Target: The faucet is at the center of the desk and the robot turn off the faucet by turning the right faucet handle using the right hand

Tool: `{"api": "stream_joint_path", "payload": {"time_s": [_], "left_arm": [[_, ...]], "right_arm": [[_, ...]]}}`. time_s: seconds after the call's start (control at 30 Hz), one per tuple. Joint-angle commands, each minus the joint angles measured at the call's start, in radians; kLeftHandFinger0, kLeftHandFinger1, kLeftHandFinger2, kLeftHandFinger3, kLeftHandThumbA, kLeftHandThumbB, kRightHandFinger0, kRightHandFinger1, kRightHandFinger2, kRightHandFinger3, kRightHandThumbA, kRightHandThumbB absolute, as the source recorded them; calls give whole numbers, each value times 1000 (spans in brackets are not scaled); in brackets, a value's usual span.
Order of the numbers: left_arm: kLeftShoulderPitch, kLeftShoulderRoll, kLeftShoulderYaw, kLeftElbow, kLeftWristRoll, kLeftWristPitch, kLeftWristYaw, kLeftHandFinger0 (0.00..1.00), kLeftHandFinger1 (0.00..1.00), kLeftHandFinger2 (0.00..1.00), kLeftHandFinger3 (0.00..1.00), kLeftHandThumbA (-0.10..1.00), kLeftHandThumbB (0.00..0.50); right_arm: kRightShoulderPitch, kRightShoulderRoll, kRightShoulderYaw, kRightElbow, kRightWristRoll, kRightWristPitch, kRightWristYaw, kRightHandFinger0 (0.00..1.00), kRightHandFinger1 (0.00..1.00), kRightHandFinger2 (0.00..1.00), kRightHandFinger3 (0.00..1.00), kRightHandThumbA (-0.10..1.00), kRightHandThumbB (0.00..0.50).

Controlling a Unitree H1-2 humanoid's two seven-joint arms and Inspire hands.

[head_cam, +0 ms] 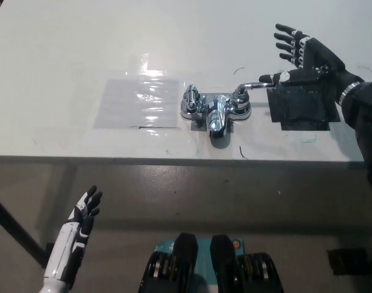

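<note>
The black right hand is spread wide with its fingers apart and holds nothing; it hovers over the far right part of the desk, above the far edge of a black patch stuck to the desk top; its thumb lies just beside the outer tip of the right faucet handle, though I cannot tell whether they touch; that slim handle points right from the chrome faucet, which sits at the middle of the desk, its spout facing the near edge; a shiny clear sheet lies just left of the faucet; the white left hand rests low at the near left, below the desk edge, fingers apart and holding nothing.
</note>
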Motion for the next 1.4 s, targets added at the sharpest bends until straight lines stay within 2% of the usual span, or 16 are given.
{"api": "stream_joint_path", "payload": {"time_s": [0.0, 0.07, 0.23, 0.4, 0.53, 0.7, 0.87, 0.93, 1.03, 1.37], "left_arm": [[-15, 14, -13, -8, 20, -34, -10, 1000, 1000, 1000, 1000, 1000, 190], [-15, 14, -13, -7, 23, -36, -8, 1000, 1000, 1000, 1000, 1000, 188], [-16, 14, -14, -9, 12, -23, -14, 1000, 1000, 1000, 1000, 1000, 202], [-18, 18, -17, -8, 22, -26, -13, 1000, 1000, 1000, 1000, 1000, 184], [-22, 18, -19, -6, 28, -22, -12, 1000, 1000, 1000, 1000, 1000, 186], [-24, 18, -20, -9, 16, -16, -18, 1000, 1000, 1000, 1000, 985, 165], [-29, 17, -23, -15, 30, 2, -14, 1000, 1000, 1000, 1000, 978, 161], [-34, 18, -24, -10, 29, -2, -14, 1000, 1000, 1000, 1000, 966, 155], [-36, 17, -24, -8, 18, 5, -17, 1000, 1000, 1000, 1000, 925, 153], [-42, 17, -22, -20, 23, 28, -20, 1000, 1000, 1000, 1000, 894, 147]], "right_arm": [[-106, -35, 24, 40, -58, -56, 30, 1000, 1000, 1000, 1000, 1000, 347], [-122, -30, 42, 72, -83, -61, 18, 1000, 1000, 1000, 1000, 1000, 380], [-138, -13, 44, 135, -97, -74, -4, 1000, 1000, 1000, 1000, 1000, 372], [-153, 3, 47, 178, -114, -78, -10, 1000, 1000, 1000, 1000, 1000, 417], [-158, 9, 50, 197, -133, -75, -21, 1000, 1000, 1000, 1000, 1000, 417], [-164, 20, 36, 224, -126, -58, -12, 1000, 1000, 1000, 1000, 1000, 408], [-179, 33, 11, 243, -103, -45, 19, 1000, 1000, 1000, 1000, 1000, 442], [-188, 38, -6, 246, -90, -27, 33, 1000, 1000, 1000, 1000, 1000, 441], [-194, 47, -23, 235, -83, -7, 35, 1000, 1000, 1000, 1000, 1000, 412], [-208, 60, -48, 243, -89, 5, 49, 1000, 1000, 1000, 1000, 1000, 402]]}}
